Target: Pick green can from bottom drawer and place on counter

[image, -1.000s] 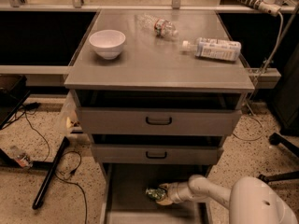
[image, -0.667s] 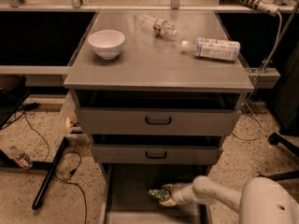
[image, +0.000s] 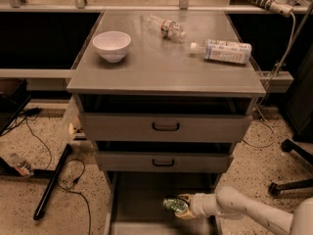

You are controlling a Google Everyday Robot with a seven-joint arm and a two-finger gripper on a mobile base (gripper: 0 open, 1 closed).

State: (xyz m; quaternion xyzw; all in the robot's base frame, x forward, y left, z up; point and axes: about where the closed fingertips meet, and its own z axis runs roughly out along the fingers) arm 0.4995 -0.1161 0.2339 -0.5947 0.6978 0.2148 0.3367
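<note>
The green can (image: 174,205) is in the open bottom drawer (image: 137,204), to the right of its middle. My gripper (image: 183,206) reaches in from the lower right on a white arm and its fingers sit around the can's right side, shut on it. The can is lifted clear of the drawer floor. The counter (image: 161,58) is the flat grey top of the cabinet above.
On the counter stand a white bowl (image: 112,45) at the left, and two clear plastic bottles lie at the back (image: 165,26) and right (image: 225,50). Two drawer fronts with black handles (image: 165,127) overhang the bottom drawer. Cables and a black pole lie on the floor left.
The arm has pulled back toward the right and the can with the gripper has shifted slightly right and up within the drawer.
</note>
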